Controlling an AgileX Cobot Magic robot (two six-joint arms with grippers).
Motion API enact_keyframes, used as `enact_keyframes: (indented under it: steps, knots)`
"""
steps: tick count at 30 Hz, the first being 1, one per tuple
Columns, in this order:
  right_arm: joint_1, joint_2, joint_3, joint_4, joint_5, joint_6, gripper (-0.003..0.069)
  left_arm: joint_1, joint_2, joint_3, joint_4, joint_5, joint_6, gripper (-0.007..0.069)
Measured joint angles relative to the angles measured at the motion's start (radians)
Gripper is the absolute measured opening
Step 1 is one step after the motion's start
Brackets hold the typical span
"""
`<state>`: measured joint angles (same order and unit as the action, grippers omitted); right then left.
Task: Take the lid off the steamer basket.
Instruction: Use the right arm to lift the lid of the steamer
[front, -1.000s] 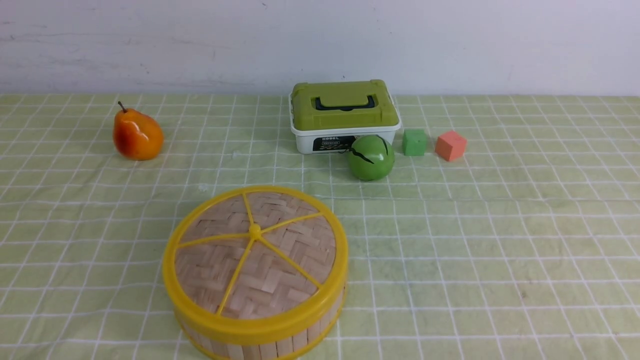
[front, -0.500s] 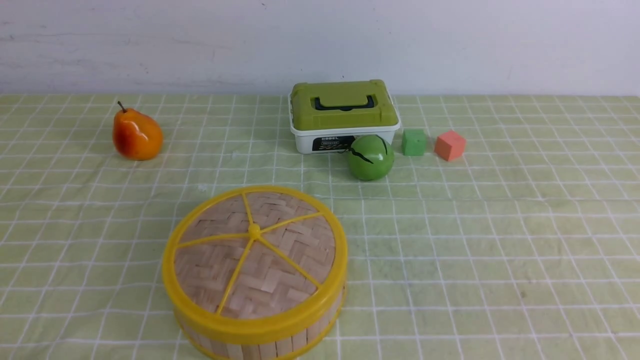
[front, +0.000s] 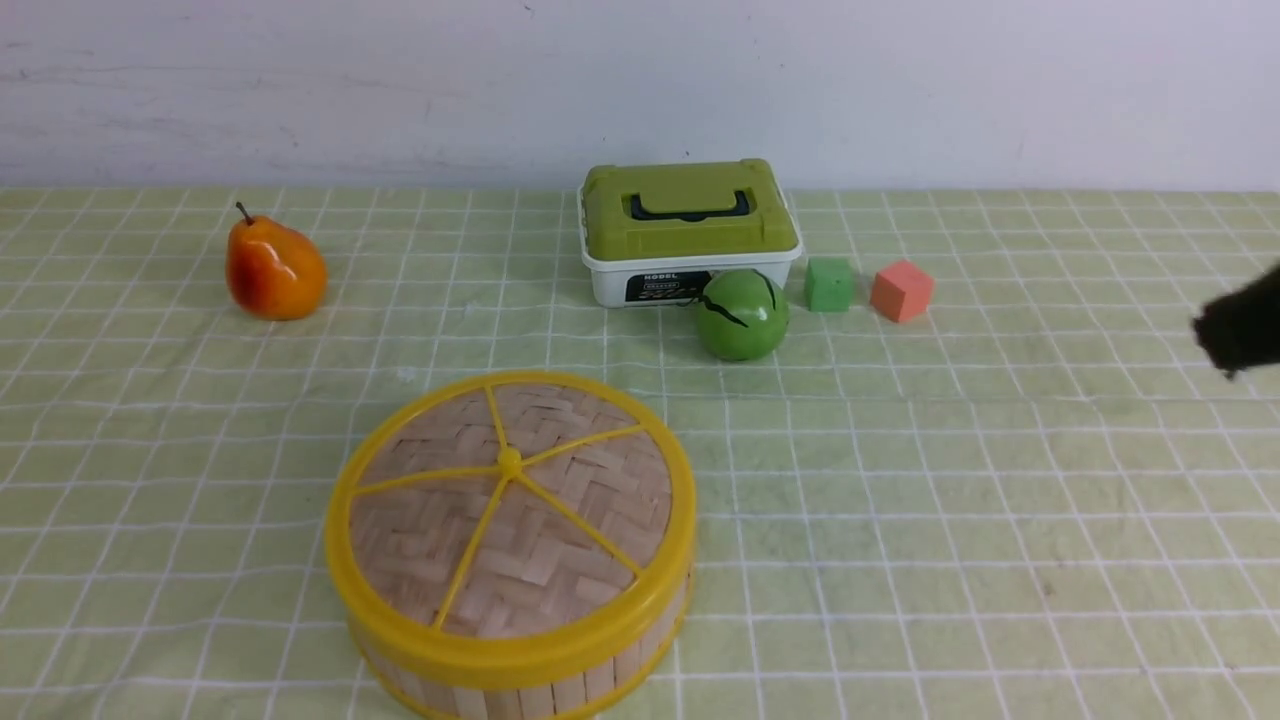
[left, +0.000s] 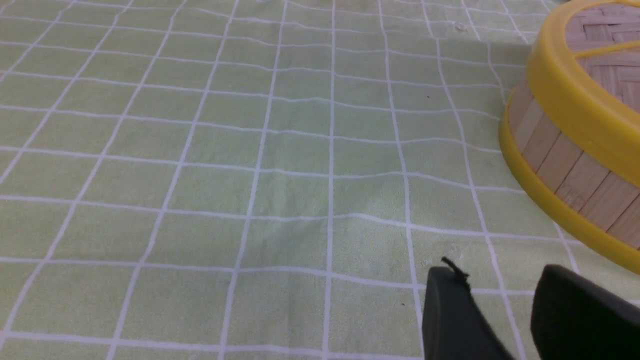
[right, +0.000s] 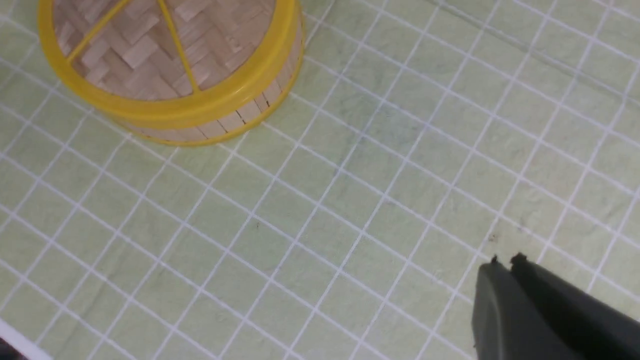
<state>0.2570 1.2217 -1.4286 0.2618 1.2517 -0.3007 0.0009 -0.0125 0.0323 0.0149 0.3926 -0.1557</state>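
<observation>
The lid (front: 510, 500) sits squarely on the steamer basket (front: 600, 680), near the front left of the bench (front: 950, 500), not yet lifted. The right pincer (right: 505, 260) hangs closed and empty, well apart, likely pre-approach; the left pincer (left: 497, 272) hovers open just beside the basket wall

The left gripper (left: 495, 280) holds its two dark fingers (left: 450, 315) apart with a clear gap between them, gripping nothing, and its wrist view shows it low over the bench at a shallow angle. The right gripper (right: 506, 264) has its jaws pressed together tip to tip, also empty, and it hangs higher above the bench, angled down toward it. In the front view only a dark, blurred end of the right arm (front: 1238, 322) shows, at the right edge.
</observation>
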Motion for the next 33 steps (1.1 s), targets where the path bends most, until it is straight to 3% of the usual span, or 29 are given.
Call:
enact_keyframes:
  steps: [3,10,14,15,16,17,19,20,23,28,33]
  knots:
    - [0.14,0.155,-0.114,-0.096,0.0,0.075,0.0,0.0,0.0,0.0,0.0,0.0,0.0,0.0239]
    - [0.349,0.481,-0.368,-0.18,-0.001,0.179,0.0051,0.0,0.0,0.0,0.0,0.0,0.0,0.0239]
    - [0.423,0.646,-0.523,-0.183,-0.002,0.186,0.0141,0.0,0.0,0.0,0.0,0.0,0.0,0.0239]
    - [0.457,0.737,-0.601,-0.183,-0.002,0.187,0.0218,0.0,0.0,0.0,0.0,0.0,0.0,0.0239]
    - [0.46,0.737,-0.61,-0.183,-0.002,0.187,0.0227,0.0,0.0,0.0,0.0,0.0,0.0,0.0239]
    - [0.487,0.802,-0.668,-0.183,-0.002,0.187,0.0303,0.0,0.0,0.0,0.0,0.0,0.0,0.0239]
    - [0.502,0.845,-0.714,-0.183,-0.002,0.187,0.0358,0.0,0.0,0.0,0.0,0.0,0.0,0.0239]
    - [0.523,0.893,-0.771,-0.183,-0.003,0.187,0.043,0.0,0.0,0.0,0.0,0.0,0.0,0.0239]
    - [0.541,0.954,-0.821,-0.18,-0.004,0.187,0.0498,0.0,0.0,0.0,0.0,0.0,0.0,0.0239]
    - [0.541,1.015,-0.838,-0.176,-0.003,0.188,0.0517,0.0,0.0,0.0,0.0,0.0,0.0,0.0239]
    - [0.54,1.055,-0.838,-0.171,-0.004,0.188,0.0461,0.0,0.0,0.0,0.0,0.0,0.0,0.0239]
